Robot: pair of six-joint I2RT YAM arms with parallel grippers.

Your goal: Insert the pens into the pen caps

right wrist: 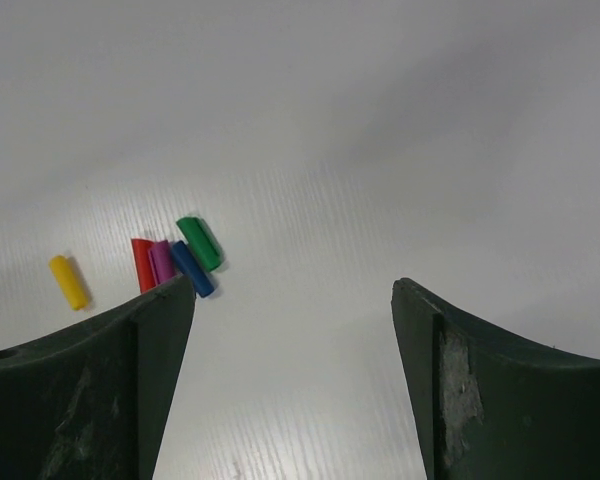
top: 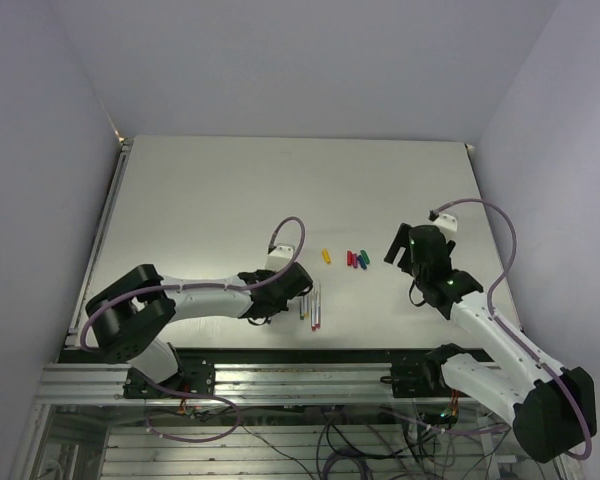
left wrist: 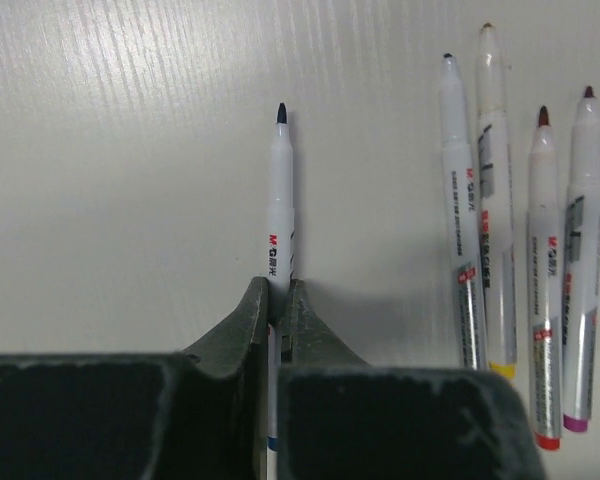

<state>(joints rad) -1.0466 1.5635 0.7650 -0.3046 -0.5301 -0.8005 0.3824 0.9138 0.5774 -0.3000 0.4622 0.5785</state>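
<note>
Left end effector (left wrist: 280, 300) is pressed together on one pen (left wrist: 280, 210), pinching the barrel roughly midway. The dark tip points straight away from the wrist camera, and a bit of blue shows at the pen's back end between the fingers (left wrist: 248, 325). That pen is still lying on the desk (top: 230, 200).

The four other pens (left wrist: 520, 260) lie side by side to the right of the held one in the left wrist view, well apart from it, tips pointing the same way. Their back ends show yellow, orange-red and magenta (the leftmost one's end is hidden by the finger). From the top camera that row sits close to the near edge of the desk, just right of the left end effector.

The caps are further back and to the right, between the two arms: the yellow cap (right wrist: 68, 281) lies on its own, then the red cap (right wrist: 142, 262), magenta cap (right wrist: 161, 260), blue cap (right wrist: 191, 268) and green cap (right wrist: 199, 243) are bunched up together.

Right end effector (right wrist: 295, 300) is spread wide with nothing in it, sitting just right of that cluster.
</note>
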